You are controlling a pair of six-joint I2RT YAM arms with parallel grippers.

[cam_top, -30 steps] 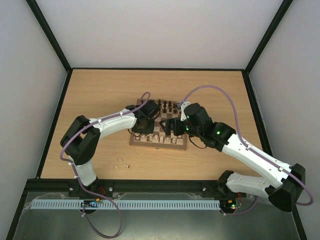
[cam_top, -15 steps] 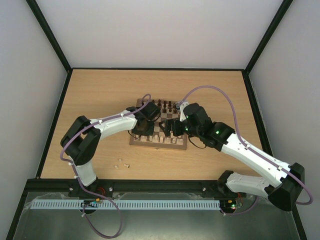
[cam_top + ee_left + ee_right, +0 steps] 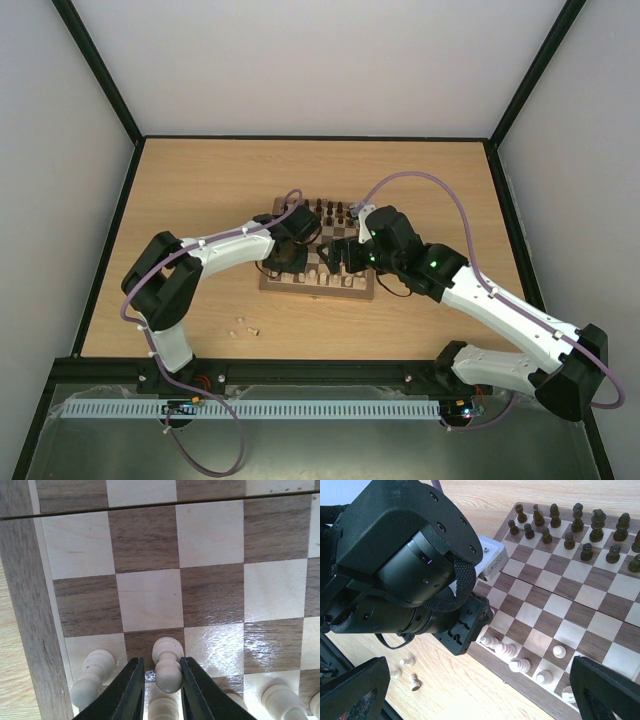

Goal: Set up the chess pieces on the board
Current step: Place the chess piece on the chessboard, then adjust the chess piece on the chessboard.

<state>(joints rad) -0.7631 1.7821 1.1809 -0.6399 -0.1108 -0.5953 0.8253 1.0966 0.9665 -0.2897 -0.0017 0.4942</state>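
Note:
The board [image 3: 366,288] lies mid-table, with dark brown pieces [image 3: 335,212] along its far rows. Pale chess pieces [image 3: 320,279] stand along its near rows. My left gripper [image 3: 289,256] is low over the board's near left corner. In the left wrist view its jaws [image 3: 159,680] stand on either side of an upright pale pawn [image 3: 167,666] on a dark square; the right finger is at the pawn and a small gap shows on the left. My right gripper [image 3: 340,256] hovers over the middle of the board, wide open and empty [image 3: 477,680].
Three loose pale pieces [image 3: 243,328] lie on the table in front of the board's left side; they also show in the right wrist view [image 3: 413,681]. The left arm's wrist [image 3: 410,570] fills the left of the right wrist view. Black frame posts edge the table.
My left gripper has shifted slightly toward the board's near edge. The right gripper has edged a little to the left. The pieces on the table have not moved.

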